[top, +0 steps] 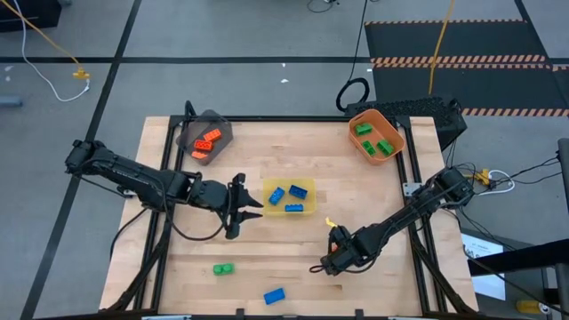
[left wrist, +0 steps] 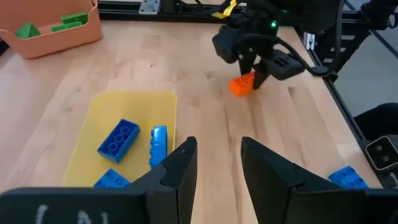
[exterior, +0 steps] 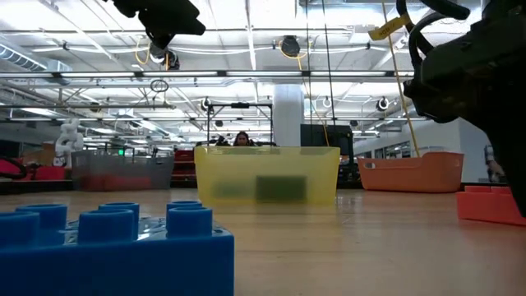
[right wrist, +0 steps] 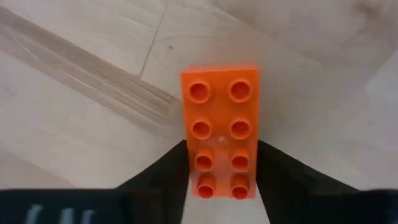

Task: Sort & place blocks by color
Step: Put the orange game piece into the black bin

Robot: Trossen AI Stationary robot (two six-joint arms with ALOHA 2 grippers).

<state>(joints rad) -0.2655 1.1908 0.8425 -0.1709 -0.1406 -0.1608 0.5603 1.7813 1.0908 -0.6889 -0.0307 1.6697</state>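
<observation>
Between the right gripper's (right wrist: 219, 180) closing jaws sits an orange block (right wrist: 220, 129); left gripper (left wrist: 217, 168) idles apart; green block (top: 223, 268) and blue block (top: 274, 296) remain unsorted.

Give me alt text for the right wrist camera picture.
An orange block with eight studs lies on the wooden table, framed between the two dark fingers of the right gripper, which sit against its sides.

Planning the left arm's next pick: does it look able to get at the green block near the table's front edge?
Probably yes. The green block lies alone on bare wood, nothing stacked on or against it, on the left gripper's side; its fingers look empty.
</observation>
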